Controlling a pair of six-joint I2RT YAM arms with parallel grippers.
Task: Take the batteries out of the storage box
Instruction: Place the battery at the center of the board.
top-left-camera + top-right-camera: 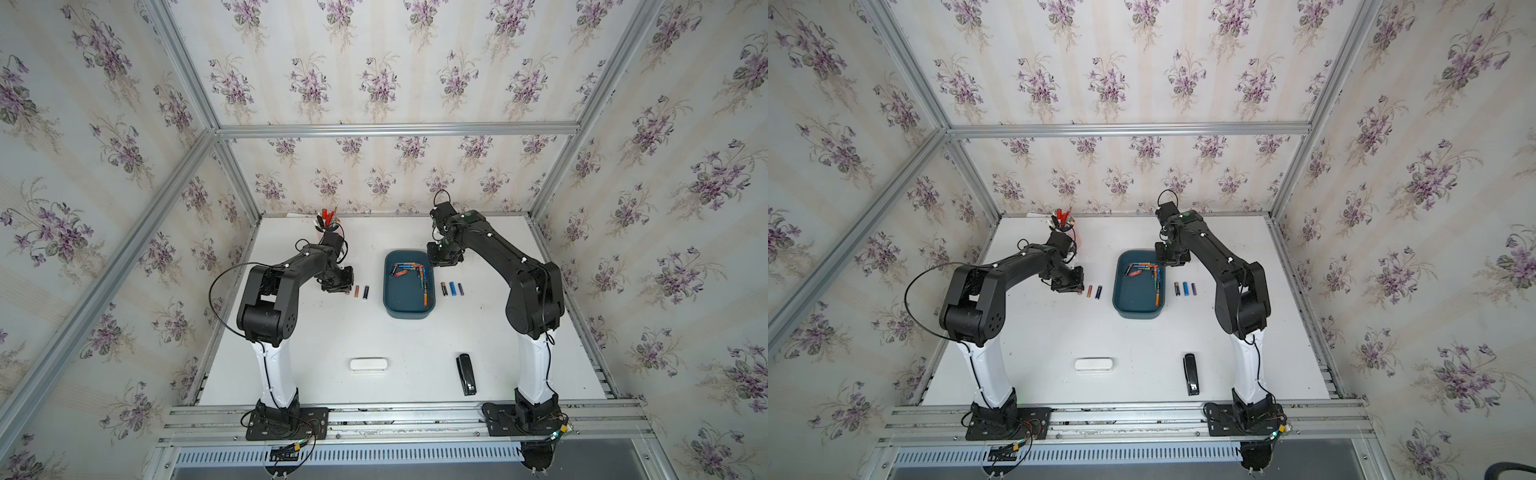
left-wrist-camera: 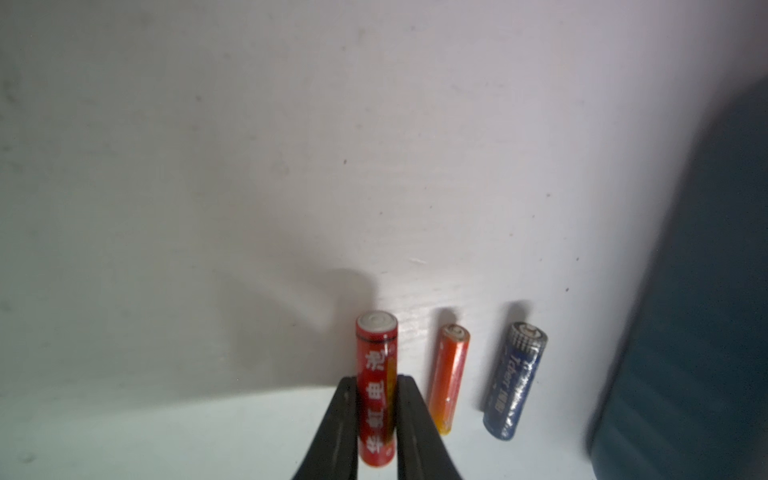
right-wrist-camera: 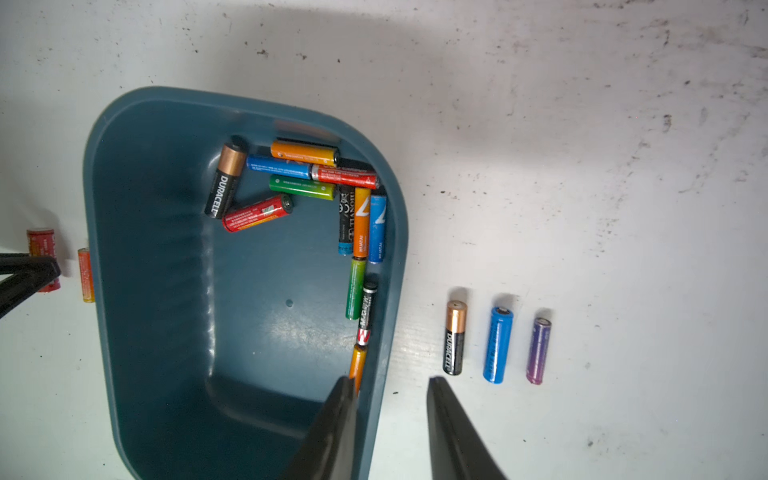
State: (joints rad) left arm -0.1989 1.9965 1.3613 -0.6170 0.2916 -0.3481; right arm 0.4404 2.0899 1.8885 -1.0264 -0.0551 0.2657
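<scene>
The dark teal storage box [image 1: 409,313] [image 1: 1138,313] sits mid-table, with several batteries [image 1: 409,272] [image 3: 307,178] lying along its far and right walls. My left gripper [image 1: 345,290] [image 2: 377,380] is shut on a red battery [image 2: 376,353], low over the table left of the box. Beside it an orange battery [image 2: 451,374] and a dark blue battery [image 2: 515,382] lie on the table. My right gripper [image 1: 444,259] [image 3: 390,379] is open and empty above the box's far right corner. Its jaws stand either side of the box's right wall.
A black-and-copper battery [image 3: 455,336], a blue one [image 3: 498,345] and a purple one [image 3: 539,351] lie in a row right of the box. A white oblong case [image 1: 368,365] and a black stapler [image 1: 466,373] lie near the front. A holder of pens [image 1: 328,222] stands at the back left.
</scene>
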